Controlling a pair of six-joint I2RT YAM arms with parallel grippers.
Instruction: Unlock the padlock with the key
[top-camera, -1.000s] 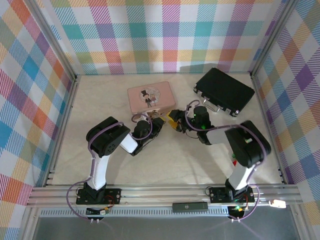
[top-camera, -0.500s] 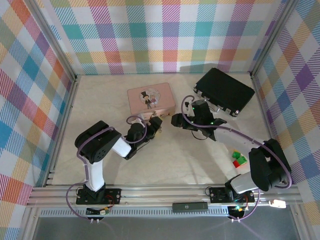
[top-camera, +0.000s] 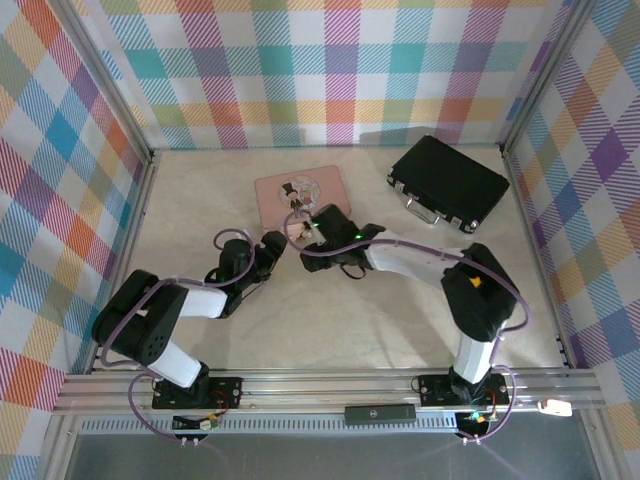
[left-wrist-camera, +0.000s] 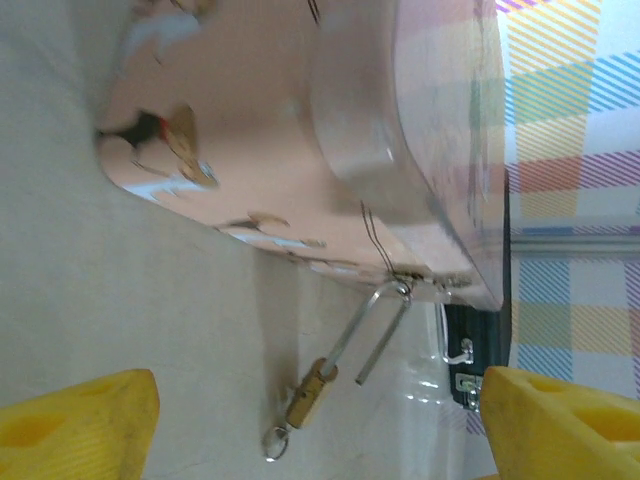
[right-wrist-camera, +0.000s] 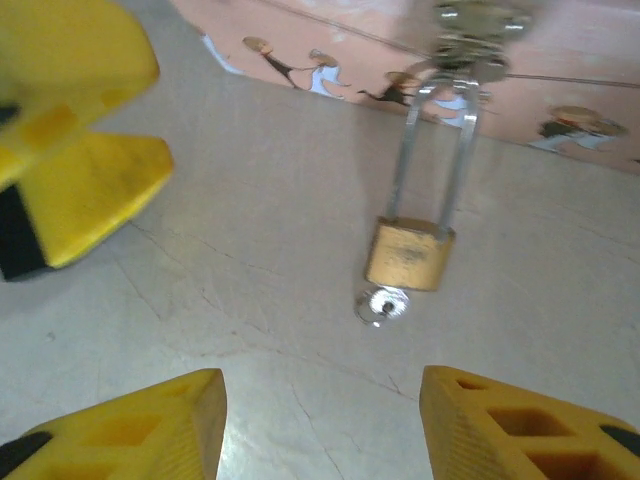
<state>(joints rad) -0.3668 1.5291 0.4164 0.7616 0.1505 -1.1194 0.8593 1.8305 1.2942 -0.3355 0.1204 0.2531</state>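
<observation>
Right gripper (right-wrist-camera: 320, 400) spread, bare table (right-wrist-camera: 230, 290) around padlock (right-wrist-camera: 408, 255) at box (right-wrist-camera: 570, 70) edge

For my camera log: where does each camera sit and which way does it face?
Top external: above and behind the bases, looking down at the table; left arm and right arm show.
Left wrist: low over the table, facing pink box and padlock; left fingers at bottom corners.
Right wrist: low, facing the padlock; right fingers at bottom.
Shared: both wrist views hold the padlock.

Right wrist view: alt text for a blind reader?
A brass padlock, its long shackle through the clasp of the pink box, lies on the table with a small silvery key at its base. The right gripper is open, near it.
</observation>
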